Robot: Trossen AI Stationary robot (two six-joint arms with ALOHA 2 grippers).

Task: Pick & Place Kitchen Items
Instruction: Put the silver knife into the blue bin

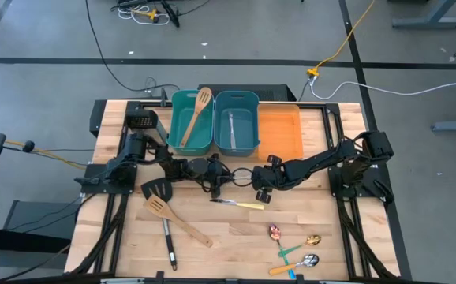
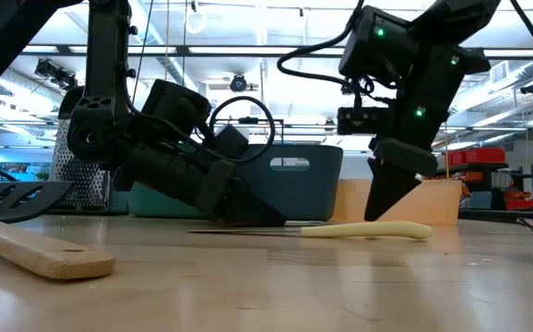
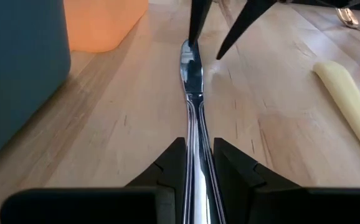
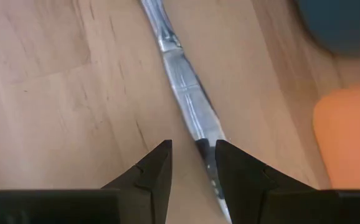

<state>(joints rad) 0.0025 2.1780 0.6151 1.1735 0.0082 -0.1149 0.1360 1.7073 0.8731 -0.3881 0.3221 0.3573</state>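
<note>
A silver table knife (image 3: 192, 81) stretches lengthwise between my two grippers, in the middle of the table. My left gripper (image 3: 196, 167) (image 1: 218, 175) is low over the table and shut on the knife's near end. My right gripper (image 4: 192, 163) (image 1: 261, 186) is open and points down. Its fingers (image 3: 197, 22) are just above the knife's far end (image 4: 189, 106). A yellow-handled knife (image 1: 240, 204) (image 2: 363, 231) lies flat just nearer the table's front edge. In the low view the silver knife shows in part between the grippers. My left gripper pinches the silver knife's handle (image 3: 195, 140) between its two fingers. It comes in low from the table's left, with the fingers lying along the knife. The knife runs straight out ahead of the fingers, level with the wood. Whether it rests on the table I cannot tell.
Two teal bins stand at the far edge, one (image 1: 190, 120) holding a wooden spatula, the other (image 1: 237, 120) a knife. An orange bin (image 1: 280, 132) is to their right and a black mesh box (image 1: 141, 121) to their left. A black turner (image 1: 162, 213), a wooden spatula (image 1: 177, 220) and spoons (image 1: 295, 246) lie near the front.
</note>
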